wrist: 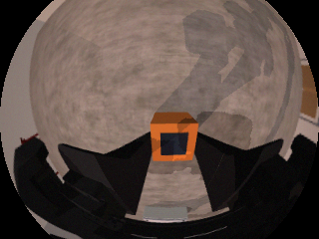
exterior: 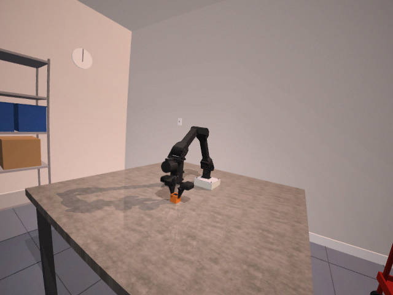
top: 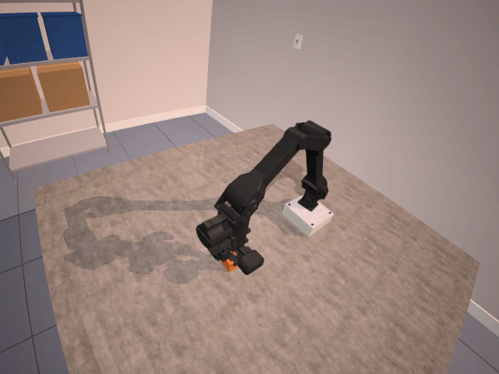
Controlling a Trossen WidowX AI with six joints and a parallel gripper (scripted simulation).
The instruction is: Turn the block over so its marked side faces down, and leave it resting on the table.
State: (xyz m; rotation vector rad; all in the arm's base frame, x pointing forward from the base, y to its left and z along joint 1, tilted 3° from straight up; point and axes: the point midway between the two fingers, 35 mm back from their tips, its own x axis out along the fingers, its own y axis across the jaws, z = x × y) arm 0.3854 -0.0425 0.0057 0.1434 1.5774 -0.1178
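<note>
here the orange block (wrist: 173, 141), dark blue mark upward, sits gripped.

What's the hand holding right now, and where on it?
The hand is shut on the orange block, fingers pressing its two opposite side faces. The dark marked face points up, and the block sits on the table.

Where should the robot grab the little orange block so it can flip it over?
Best on two opposite orange side walls of the block, coming straight down from above. Its dark blue marked face points up, so the flat sides stay free for the fingers. The gripper already pinches it that way on the table.
</note>
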